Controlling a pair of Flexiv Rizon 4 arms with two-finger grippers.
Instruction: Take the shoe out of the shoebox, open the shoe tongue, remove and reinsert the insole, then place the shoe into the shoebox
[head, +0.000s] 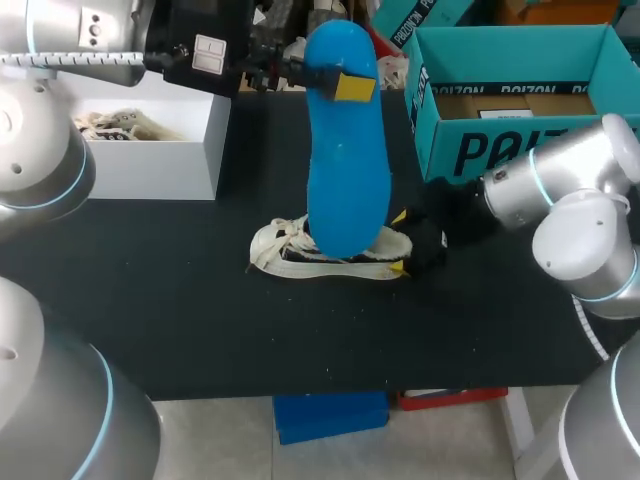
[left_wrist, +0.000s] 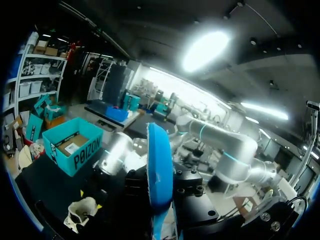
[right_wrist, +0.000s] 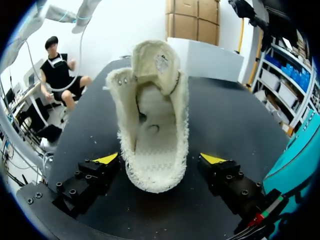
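On your black table (head: 150, 300), the teal shoebox (head: 520, 150) stands open at the far right. The left gripper (head: 338, 84) is clamped on the blue insole (head: 345, 170), held upright above the shoe (head: 290, 250) at mid-table. The right gripper (right_wrist: 160, 159) is spread around the shoe's heel; its tips seem not to touch it.

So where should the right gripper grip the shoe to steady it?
By the heel, from behind: the shoe sits upright, heel toward the right gripper, open fingers flanking its narrow sides. That probably leaves the mouth clear for the lifted insole.
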